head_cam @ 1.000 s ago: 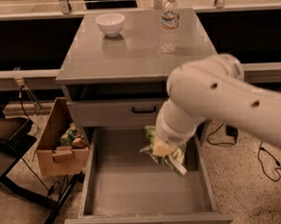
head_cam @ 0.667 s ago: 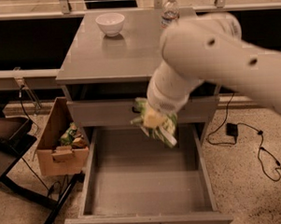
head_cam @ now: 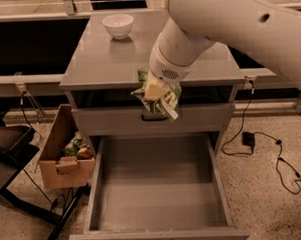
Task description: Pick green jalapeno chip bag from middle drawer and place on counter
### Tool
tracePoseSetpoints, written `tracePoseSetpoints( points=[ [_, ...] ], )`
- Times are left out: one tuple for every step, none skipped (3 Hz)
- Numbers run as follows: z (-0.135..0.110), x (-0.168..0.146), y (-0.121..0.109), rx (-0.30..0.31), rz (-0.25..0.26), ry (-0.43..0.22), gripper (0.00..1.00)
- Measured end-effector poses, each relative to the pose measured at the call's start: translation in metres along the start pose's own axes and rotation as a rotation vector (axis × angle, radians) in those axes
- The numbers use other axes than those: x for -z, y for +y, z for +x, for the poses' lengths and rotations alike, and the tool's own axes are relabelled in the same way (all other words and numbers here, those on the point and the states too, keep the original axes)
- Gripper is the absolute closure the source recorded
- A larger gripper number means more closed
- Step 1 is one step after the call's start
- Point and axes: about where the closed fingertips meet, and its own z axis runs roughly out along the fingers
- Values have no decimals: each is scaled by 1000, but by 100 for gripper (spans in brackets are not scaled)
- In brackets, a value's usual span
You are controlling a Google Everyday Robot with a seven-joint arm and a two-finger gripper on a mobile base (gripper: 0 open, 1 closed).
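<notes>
Gripper (head_cam: 155,91) is clamped on the bag (head_cam: 165,104) and hangs at 6 o'clock off the wrist of the arm (head_cam: 211,24), which enters the frame from 1 o'clock. The pale fingers sit in the bag's upper middle with foil bunched around them. The free end droops toward 5 o'clock. The bag is airborne and touches nothing but the gripper, as far as I can see.

Position: the bag is in front of the counter (head_cam: 113,58) edge, overlapping the lip and the top drawer front (head_cam: 110,122) in this view. It isn't over the counter yet. Depth is hard to call, but it reads as hovering out above the open drawer (head_cam: 156,192), which is at 6 o'clock from the gripper, pulled out, floor bare. So the pick is done and the place is left.

Why it's held this way, my read: a top-down grip lets the bag clear the drawer walls and cabinet face on a straight lift. The gripper is a little above counter height, but the bag's low end is below the edge. It needs more lift before moving toward 12 o'clock, or the tail may catch the lip.

Counter: the bowl (head_cam: 118,26) is at 11 o'clock from the gripper, near the back. The front-left surface is bare and looks like a good drop zone. The arm hides the right rear.

Box (head_cam: 52,169) with packets is at 8 o'clock on the floor beside the drawer. Not relevant.
</notes>
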Motion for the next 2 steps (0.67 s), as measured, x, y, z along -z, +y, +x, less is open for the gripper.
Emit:
tracePoseSetpoints(
  points=[
    [1,-1,2,1,-4,4,100],
    [-3,-3,-8,21,17,-10,100]
  ],
)
